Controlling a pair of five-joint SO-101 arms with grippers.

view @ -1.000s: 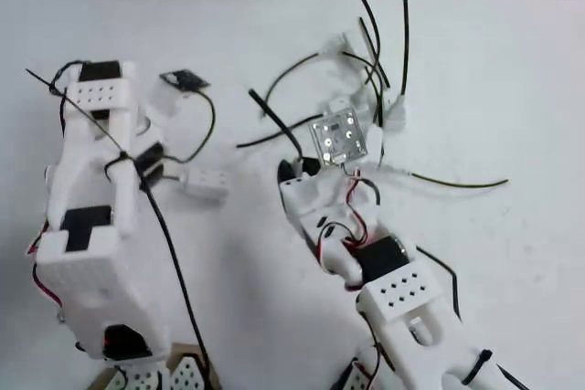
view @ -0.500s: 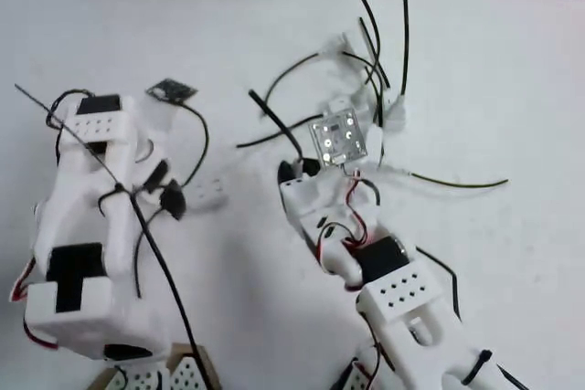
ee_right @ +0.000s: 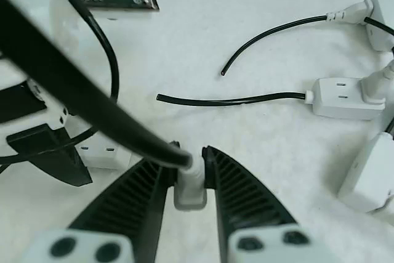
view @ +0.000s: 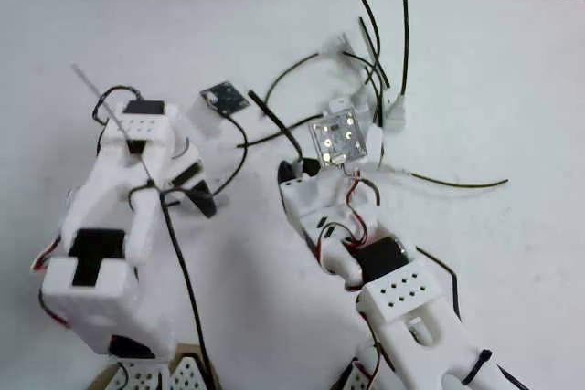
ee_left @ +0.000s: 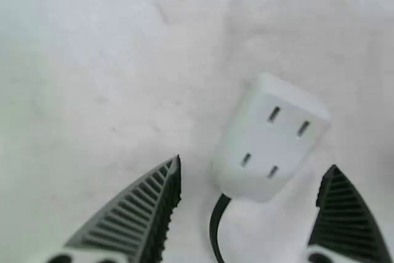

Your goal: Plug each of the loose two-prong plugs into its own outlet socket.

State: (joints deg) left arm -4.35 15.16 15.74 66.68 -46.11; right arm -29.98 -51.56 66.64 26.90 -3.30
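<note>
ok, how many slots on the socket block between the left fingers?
4 slots on the socket block: two at its free end, two nearer its black cable. Its other faces are hidden.

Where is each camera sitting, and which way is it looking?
High view: fixed above the table, looking down on the left arm and right arm.
Left wrist view: on the left arm's wrist, facing down at the outlet socket between the open left gripper fingers.
Right wrist view: on the right arm's wrist, looking past the right gripper, shut on a plug, toward the left arm.
Shared: both wrist views show that outlet socket.
</note>
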